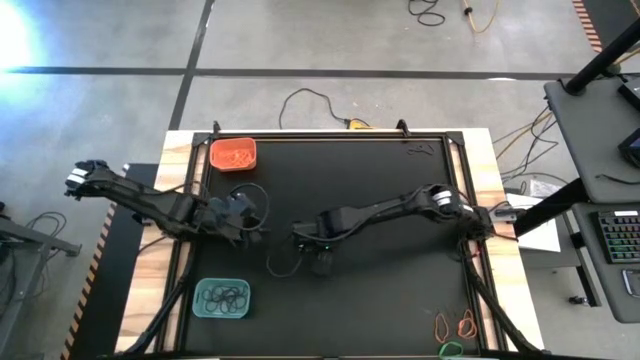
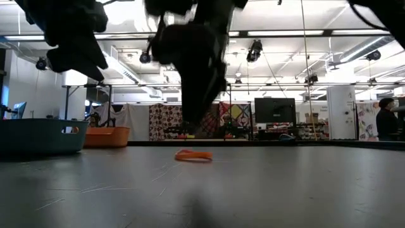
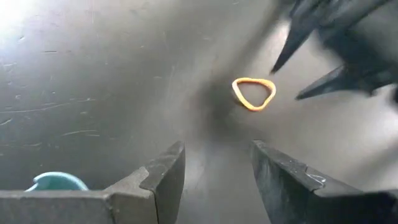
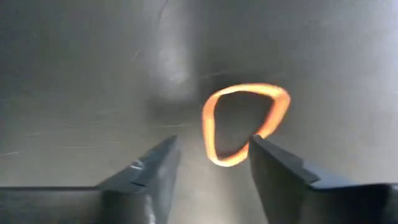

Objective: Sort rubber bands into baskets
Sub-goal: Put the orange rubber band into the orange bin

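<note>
The black table mat [image 1: 380,270] carries all task items. The right arm reaches from 3 o'clock toward the mat centre; its right gripper [image 4: 208,168] hangs just above the mat with jaws apart, holding nothing, and an orange rubber band [image 4: 244,123] lies flat directly ahead of the fingertips. The left arm enters from 9 o'clock; its left gripper [image 3: 217,168] hovers just left of centre with jaws parted and empty, facing the same band. That orange rubber band [image 3: 253,93] is a thin loop pulled into a rounded triangle; the low view shows it lying flat on the mat [image 2: 193,155], beneath the dark gripper. The teal basket [image 1: 221,299], at 7 o'clock, is a shallow rounded-rectangle tray holding several black bands [image 1: 226,296]. The orange basket [image 1: 232,154], at 11 o'clock, is the same form and holds orange bands; their count cannot be told. At 5 o'clock, near the mat edge, loose bands remain: two orange loops [image 1: 456,324] side by side and one green loop [image 1: 450,349] just below them.
</note>
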Robot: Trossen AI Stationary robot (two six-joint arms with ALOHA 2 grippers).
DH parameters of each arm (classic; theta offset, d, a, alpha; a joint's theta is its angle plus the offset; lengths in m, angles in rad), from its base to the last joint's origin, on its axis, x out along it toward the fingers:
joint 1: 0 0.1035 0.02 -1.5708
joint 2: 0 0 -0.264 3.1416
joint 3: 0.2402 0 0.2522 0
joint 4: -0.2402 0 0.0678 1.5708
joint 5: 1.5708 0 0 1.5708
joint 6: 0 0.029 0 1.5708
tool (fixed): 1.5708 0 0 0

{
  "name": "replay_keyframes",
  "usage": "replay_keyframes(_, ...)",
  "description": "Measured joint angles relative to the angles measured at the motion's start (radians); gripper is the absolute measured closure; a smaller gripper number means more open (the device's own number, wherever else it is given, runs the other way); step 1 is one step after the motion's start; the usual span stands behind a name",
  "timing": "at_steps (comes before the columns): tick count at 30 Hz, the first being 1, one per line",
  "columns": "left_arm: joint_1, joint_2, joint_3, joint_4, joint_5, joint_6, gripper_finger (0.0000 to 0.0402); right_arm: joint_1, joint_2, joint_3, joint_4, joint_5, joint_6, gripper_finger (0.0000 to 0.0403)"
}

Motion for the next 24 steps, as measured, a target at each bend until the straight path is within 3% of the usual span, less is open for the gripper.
replay_keyframes(7,0.0,0.156,0.0,0.238,-0.052,0.039,0.0233,0.017,-0.294,-0.21,0.037,0.205,-0.136,0.015)
replay_keyframes(15,0.003,0.424,0.001,0.621,-0.058,0.05,0.0232,0.047,-0.693,-0.561,0.158,0.241,-0.097,0.0142)
replay_keyframes(20,0.012,0.562,0.07,0.593,-0.08,-0.018,0.0209,0.111,-0.861,-0.755,0.266,0.243,-0.011,0.015)
replay_keyframes(24,0.023,0.649,0.166,0.499,-0.086,-0.01,0.018,0.155,-0.923,-0.855,0.31,0.244,0.05,0.0153)
